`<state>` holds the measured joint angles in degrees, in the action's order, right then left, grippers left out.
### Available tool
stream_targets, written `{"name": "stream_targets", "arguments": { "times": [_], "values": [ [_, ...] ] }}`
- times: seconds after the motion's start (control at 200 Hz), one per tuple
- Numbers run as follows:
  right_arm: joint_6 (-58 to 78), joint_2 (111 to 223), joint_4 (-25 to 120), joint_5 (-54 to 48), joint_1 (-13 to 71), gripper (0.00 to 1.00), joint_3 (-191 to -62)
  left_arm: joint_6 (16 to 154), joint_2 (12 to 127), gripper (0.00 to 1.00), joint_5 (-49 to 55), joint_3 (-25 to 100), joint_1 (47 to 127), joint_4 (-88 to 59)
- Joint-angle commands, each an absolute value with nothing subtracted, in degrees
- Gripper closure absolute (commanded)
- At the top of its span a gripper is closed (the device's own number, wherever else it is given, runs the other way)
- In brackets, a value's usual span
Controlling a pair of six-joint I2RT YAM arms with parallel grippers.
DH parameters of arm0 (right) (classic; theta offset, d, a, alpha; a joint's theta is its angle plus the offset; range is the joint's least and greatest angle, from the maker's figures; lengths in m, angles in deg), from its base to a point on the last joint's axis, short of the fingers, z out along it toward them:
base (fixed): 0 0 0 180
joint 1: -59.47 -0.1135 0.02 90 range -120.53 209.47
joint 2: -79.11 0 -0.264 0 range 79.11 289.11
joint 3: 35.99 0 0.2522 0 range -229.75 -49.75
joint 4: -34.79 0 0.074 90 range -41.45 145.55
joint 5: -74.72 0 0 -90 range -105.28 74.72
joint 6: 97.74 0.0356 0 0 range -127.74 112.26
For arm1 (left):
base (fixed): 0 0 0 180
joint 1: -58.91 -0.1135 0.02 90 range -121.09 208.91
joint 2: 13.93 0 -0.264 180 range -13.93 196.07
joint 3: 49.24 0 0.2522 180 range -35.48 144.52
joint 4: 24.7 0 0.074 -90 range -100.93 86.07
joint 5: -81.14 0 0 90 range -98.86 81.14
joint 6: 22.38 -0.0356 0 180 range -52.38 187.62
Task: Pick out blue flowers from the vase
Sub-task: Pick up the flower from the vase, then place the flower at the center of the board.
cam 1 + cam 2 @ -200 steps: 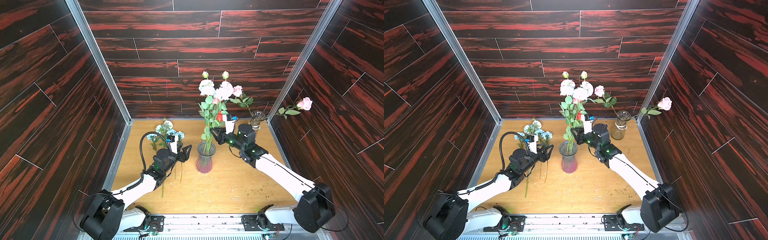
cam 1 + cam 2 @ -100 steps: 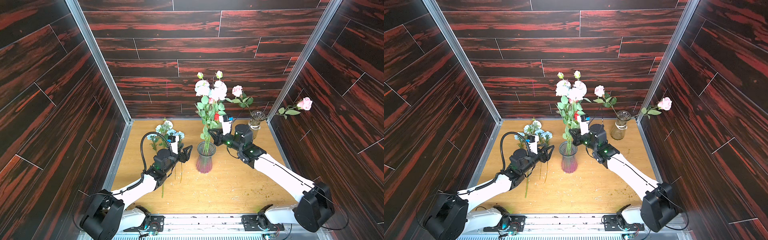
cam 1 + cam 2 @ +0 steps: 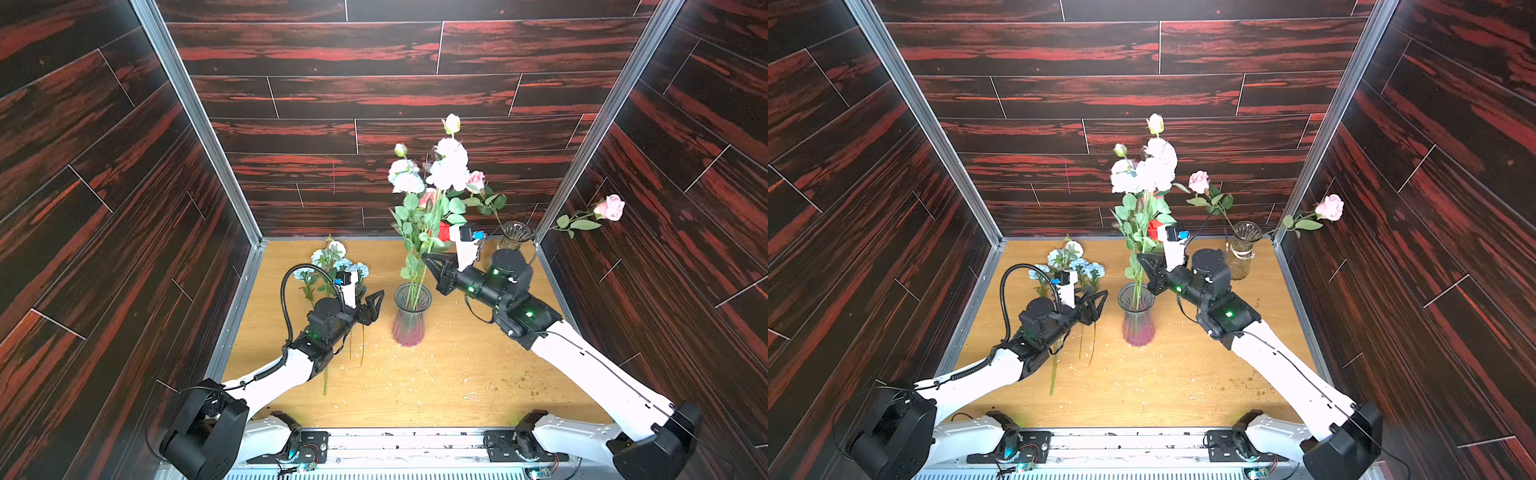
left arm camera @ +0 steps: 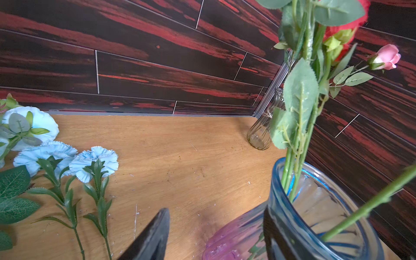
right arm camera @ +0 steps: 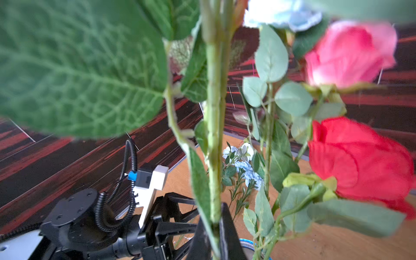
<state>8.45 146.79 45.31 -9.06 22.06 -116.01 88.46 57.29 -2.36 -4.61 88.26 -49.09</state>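
Dark red wood walls are seen around a light wooden table. A glass vase with a pink bottom is stood in the middle of it. A tall blue flower stem with pale blooms is seen sticking up out of the vase, next to a red rose. Its green stalk is pinched just above the mouth of the vase by the right gripper, and the two fingers are pressed tight on it. This is shown up close in the right wrist view. More blue flowers are laid flat on the table, to the left of the vase. The left gripper is spread wide just beside the vase, and nothing is held in it. The vase is not touched by it. A small clear vase with pink roses is stood in the back right corner.
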Motion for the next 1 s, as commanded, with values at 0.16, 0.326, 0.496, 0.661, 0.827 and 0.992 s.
{"name": "stream_targets", "arguments": {
  "times": [0.16,0.326,0.496,0.661,0.827,0.992],
  "values": [
    [5.52,146.11,53.52,-8.34,21.52,1.0,-129.46,86.74,54.62,0.33,-4.42,-2.29,88.53,-44.71],
    [3.83,148.96,59.96,-8.07,21.65,1.0,-140.3,87.05,50.98,0.3,-6.62,1.12,88.48,-36.19],
    [3.36,152.7,64.57,-4.04,21.67,1.0,-149.5,86.75,44.17,0.27,-9.91,3.61,88.53,-25.58],
    [3.84,155.98,68.21,3.26,21.67,1.0,-155.01,90.2,37.02,0.25,-12.9,2.28,88.49,-20.48],
    [5.09,155.92,66.32,12.18,21.63,1.0,-152.53,88.86,30.66,0.14,-7.7,7.41,88.45,-10.09],
    [6.59,157.61,65.53,20.22,21.64,1.0,-152.66,89.64,28.54,0.1,0.73,15.62,88.44,-3.96]
  ]
}}
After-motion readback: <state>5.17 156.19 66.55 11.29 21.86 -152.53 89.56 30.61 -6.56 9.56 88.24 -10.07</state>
